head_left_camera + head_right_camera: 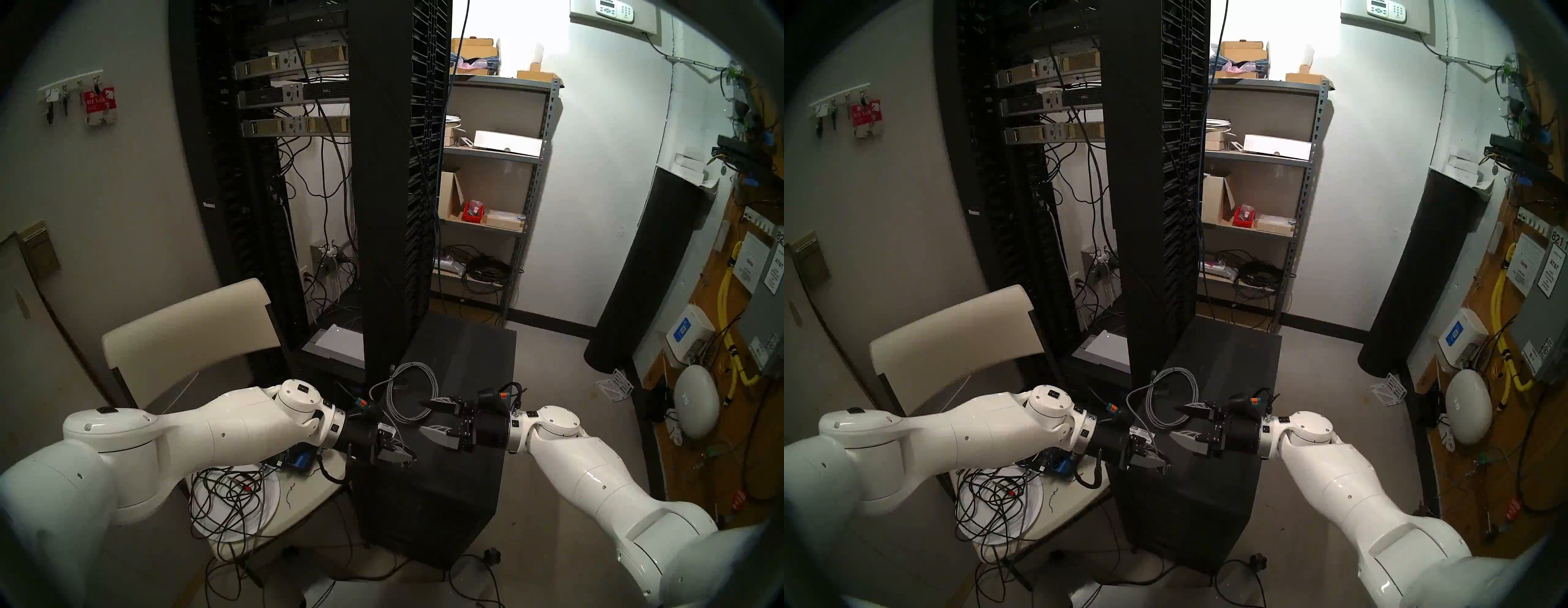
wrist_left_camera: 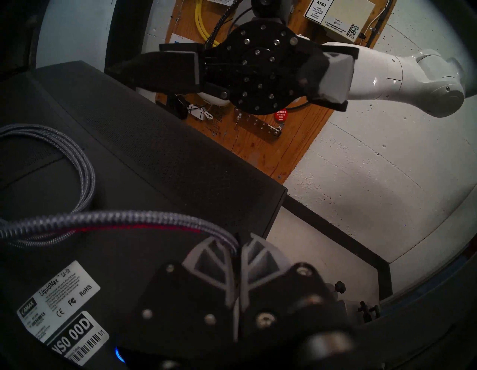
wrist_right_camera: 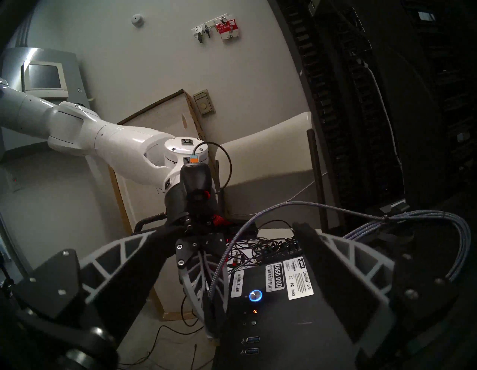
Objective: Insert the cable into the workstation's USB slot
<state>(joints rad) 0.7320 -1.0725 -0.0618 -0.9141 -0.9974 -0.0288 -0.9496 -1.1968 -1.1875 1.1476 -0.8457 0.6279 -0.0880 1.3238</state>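
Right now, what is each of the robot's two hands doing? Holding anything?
Left gripper: fingers closed on the grey braided cable, near its end.
Right gripper: fingers spread wide open, holding nothing, above the black workstation.

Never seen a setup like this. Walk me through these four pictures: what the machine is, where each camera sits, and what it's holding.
It is a robot with two white arms, each ending in a pincer. The two wide pictures come from cameras on its head and look down at both arms. The other two come from a camera on each wrist.

Below the arms stands the workstation, a black computer tower. On its top lies the coiled part of a grey braided cable.

The left pincer is shut on the cable near one end. The right pincer is open and holds nothing. The right wrist view shows two blue USB slots on the tower, still free.
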